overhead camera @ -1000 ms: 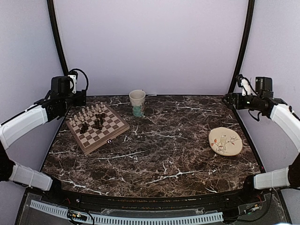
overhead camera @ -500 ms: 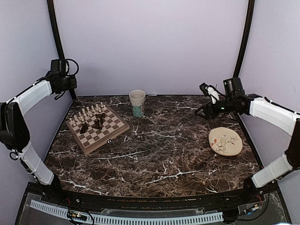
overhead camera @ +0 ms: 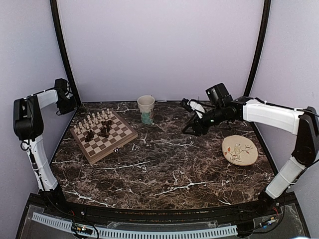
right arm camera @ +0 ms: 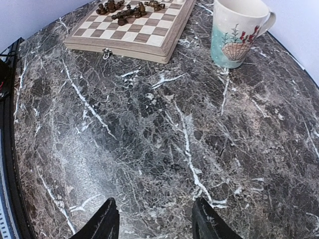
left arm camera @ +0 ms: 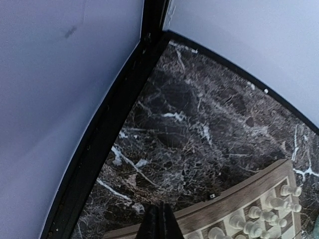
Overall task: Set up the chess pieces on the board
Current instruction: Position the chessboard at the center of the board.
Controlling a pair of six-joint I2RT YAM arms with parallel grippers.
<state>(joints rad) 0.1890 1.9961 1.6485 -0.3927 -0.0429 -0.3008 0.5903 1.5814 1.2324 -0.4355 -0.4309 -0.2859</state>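
The board (overhead camera: 103, 135) lies at the table's far left, turned at an angle. Cream-white chess pieces (overhead camera: 92, 119) stand in rows along its far-left side, and dark pieces (overhead camera: 98, 132) are bunched near its middle. My left gripper (overhead camera: 66, 102) hangs at the far-left corner, beyond the board. Its fingers (left arm camera: 158, 221) are shut on nothing, over the board's border (left arm camera: 239, 199) beside white pieces (left arm camera: 264, 214). My right gripper (overhead camera: 188, 118) hovers open over bare marble right of the cup. In the right wrist view nothing lies within the right gripper (right arm camera: 155, 221), and the board (right arm camera: 134, 27) and dark pieces (right arm camera: 129, 10) are far ahead.
A cream cup (overhead camera: 146, 108) with a seashell picture stands at the back centre, just right of the board, and is also in the right wrist view (right arm camera: 234, 32). A round cream plate (overhead camera: 239, 150) lies at the right. Black frame posts rise at both back corners.
My left arm has pulled back into the far-left corner and its gripper has gone from open to shut. My right arm has swung left toward the table's middle, still open.
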